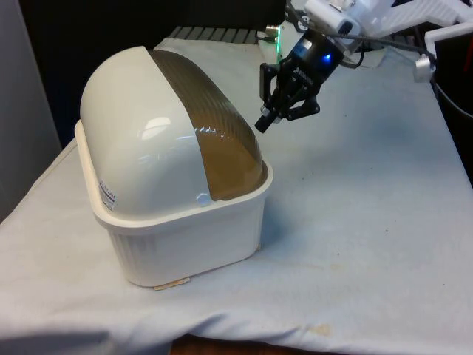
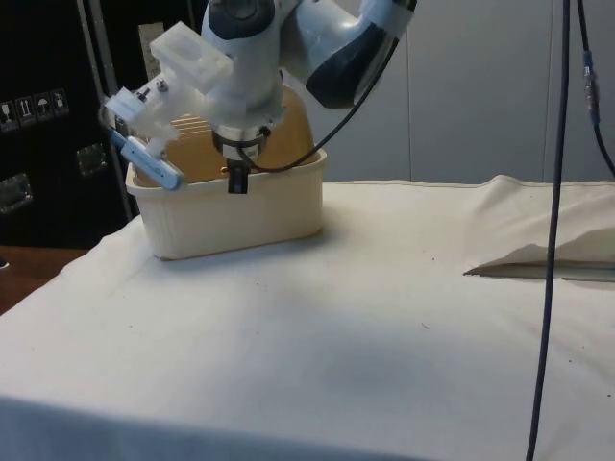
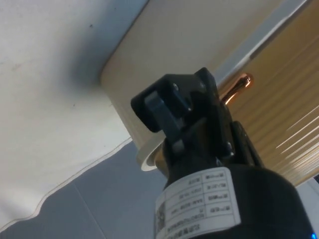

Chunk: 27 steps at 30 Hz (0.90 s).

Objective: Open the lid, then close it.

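The bread box point(image 1: 185, 244) stands on the white cloth point(image 1: 369, 222) towards the front view's left, its ribbed cream tub carrying a glossy white dome; what lies inside cannot be made out, for the lid point(image 1: 214, 133) covers the opening. The lid is a curved brown roll-top, ribbed and half see-through, and its lower edge sits down against the tub's rim on the front view's right, so the box is shut. In the wrist view a shiny brown handle point(image 3: 237, 87) stands out from the ribbed lid just above the tub's cream rim. The claw point(image 1: 264, 122) hangs tilted at the box's far side, near the upper curve of the lid and apart from it in the front view; in the side view it points down in front of the tub's wall point(image 2: 240, 216). Whether the claw is open or closed I cannot tell; it grips nothing that shows.
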Tool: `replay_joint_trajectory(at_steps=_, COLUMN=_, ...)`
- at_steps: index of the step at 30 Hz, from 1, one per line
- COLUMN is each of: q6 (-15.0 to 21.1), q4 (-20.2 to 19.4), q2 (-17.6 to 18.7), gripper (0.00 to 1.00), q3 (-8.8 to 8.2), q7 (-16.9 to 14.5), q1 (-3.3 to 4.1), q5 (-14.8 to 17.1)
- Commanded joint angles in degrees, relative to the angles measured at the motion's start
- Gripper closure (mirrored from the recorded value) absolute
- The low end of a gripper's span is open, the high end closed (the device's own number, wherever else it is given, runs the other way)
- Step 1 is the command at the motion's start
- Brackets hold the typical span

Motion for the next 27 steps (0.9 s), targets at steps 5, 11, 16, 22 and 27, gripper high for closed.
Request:
replay_joint_trajectory(at_steps=5, q6=-0.6, q4=0.3, q2=0.2, gripper=1.00, q3=-0.23, q7=1.8, q1=0.23, q5=-1.9)
replay_joint_trajectory(at_steps=11, q6=-2.4, q4=0.1, q2=0.6, gripper=1.00, q3=0.23, q7=3.7, q1=0.17, q5=-3.7)
replay_joint_trajectory(at_steps=16, q6=-4.1, q4=0.5, q2=1.1, gripper=1.00, q3=0.23, q7=6.2, q1=0.57, q5=-6.0)
replay_joint_trajectory(at_steps=22, q6=-4.8, q4=0.9, q2=1.4, gripper=1.00, q3=0.29, q7=6.6, q1=0.63, q5=-6.2)
replay_joint_trajectory(at_steps=27, q6=-5.0, q4=1.0, q2=1.4, gripper=1.00, q3=0.34, q7=6.2, q1=0.52, q5=-5.7)
